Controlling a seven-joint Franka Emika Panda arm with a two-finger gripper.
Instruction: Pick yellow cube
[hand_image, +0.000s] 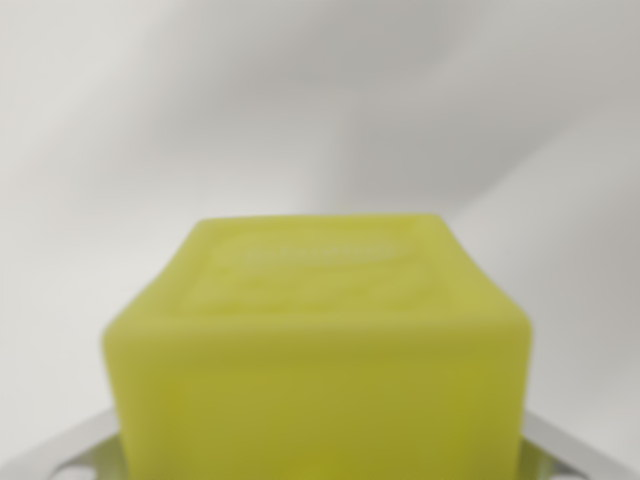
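At the bottom edge of the frame, pale grey gripper (320, 465) parts show as slivers at the lower left and lower right, mostly hidden; whether the pincer grips the cube I cannot tell. One yellow cube (320, 350) fills the lower centre, blurred, its base cut off, one flat face toward the camera, no long axis evident. Behind lies a plain white backdrop (320, 100).
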